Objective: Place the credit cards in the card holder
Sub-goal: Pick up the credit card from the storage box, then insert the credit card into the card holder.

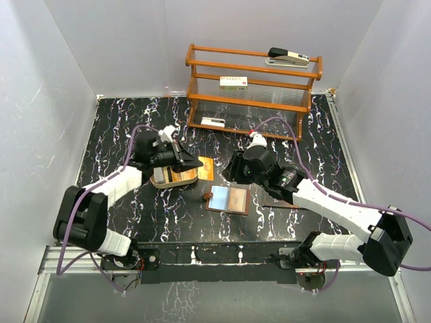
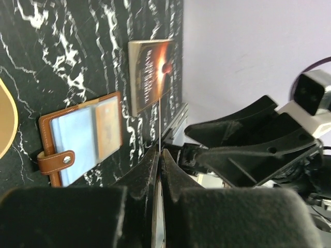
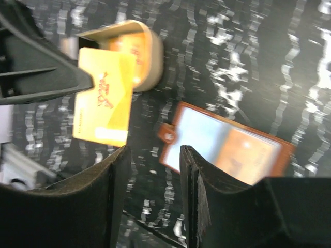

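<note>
The left hand (image 2: 160, 154) fills the bottom of its wrist view, its fingers pressed together on a gold credit card (image 3: 102, 98) that shows there only as a thin edge-on line. Seen from the right wrist, the card's flat yellow face hangs in the upper left of the frame, clear of the counter (image 1: 135, 121).

Just behind it sits the tan tray (image 1: 176, 182), with a second card (image 3: 138, 51) – orange – lying inside. The right hand (image 3: 154, 151) is spread open with nothing between its fingers, and it points toward the held card without touching it.

The card holder (image 1: 227, 199) lies open and flat in the lower middle of the top view, below and apart from both hands. One inner pocket looks bluish-clear, the other orange-brown, and its snap strap sticks out on the left.

A dark booklet (image 2: 152, 75) lies to its right, partly under the right arm. At the back stands a wooden shelf (image 1: 252, 101) – a stapler (image 1: 288, 57) on top, a white box (image 1: 233, 83) below.
</note>
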Controlling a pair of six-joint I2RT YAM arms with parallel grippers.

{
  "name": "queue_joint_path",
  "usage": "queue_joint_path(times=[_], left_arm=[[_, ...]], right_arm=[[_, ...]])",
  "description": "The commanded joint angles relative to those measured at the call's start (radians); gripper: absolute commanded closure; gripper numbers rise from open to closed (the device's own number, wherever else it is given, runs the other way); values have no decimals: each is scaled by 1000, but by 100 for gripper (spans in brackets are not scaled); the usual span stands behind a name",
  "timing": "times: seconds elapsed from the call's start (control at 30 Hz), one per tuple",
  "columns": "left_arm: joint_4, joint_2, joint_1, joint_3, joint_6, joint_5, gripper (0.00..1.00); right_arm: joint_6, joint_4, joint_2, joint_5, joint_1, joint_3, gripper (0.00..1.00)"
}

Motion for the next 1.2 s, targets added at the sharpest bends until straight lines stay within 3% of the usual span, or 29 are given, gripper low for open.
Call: queue_joint_path(times=[0.0, 0.3, 0.73, 1.17], left_arm=[[-27, 78, -95, 39, 81, -74, 100], [-44, 273, -262, 96, 119, -177, 100], [-71, 389, -305, 132, 169, -167, 100], [-71, 393, -321, 133, 183, -164, 100]], right_arm=[[-57, -134, -22, 69, -44, -45, 60], [-72, -102, 37, 12, -117, -144, 64], [-82, 11, 134, -77, -164, -242, 69], [-76, 40, 176, -76, -165, -280, 72]])
